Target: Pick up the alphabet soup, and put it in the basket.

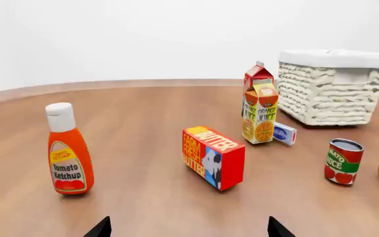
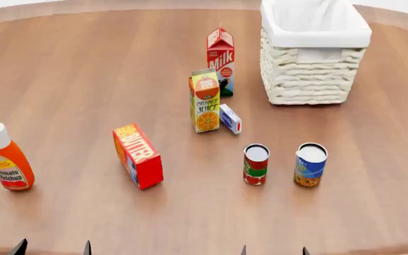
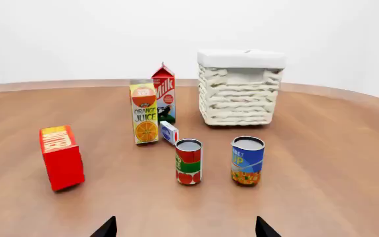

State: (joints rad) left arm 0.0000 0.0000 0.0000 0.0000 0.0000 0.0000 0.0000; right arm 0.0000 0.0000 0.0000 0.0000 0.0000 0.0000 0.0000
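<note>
- A small cylindrical blue-labelled alphabet soup can (image 2: pixel 310 164) with a plain silver lid stands upright on the round brown wooden bench (image 2: pixel 83 79), near its front edge and well short of the tall cream-white woven wicker basket (image 2: pixel 310 74) with its white cloth liner.
- Just beside the soup, apart from it, stands a red-and-green labelled tomato can (image 2: pixel 256 164).
- Behind the cans, an orange juice carton (image 2: pixel 205 101) stands upright with a small blue-and-white box (image 2: pixel 230 119) lying at its foot; a red milk carton (image 2: pixel 220 60) rises beyond.
- A red butter box (image 2: pixel 138 156) sits on edge mid-bench; an orange tomato ketchup bottle (image 2: pixel 7 158) with a white cap stands far left.
- The left gripper (image 2: pixel 53 248) and right gripper (image 2: pixel 273 250) show only dark fingertips at the head view's lower edge, each pair spread wide, holding nothing.
</note>
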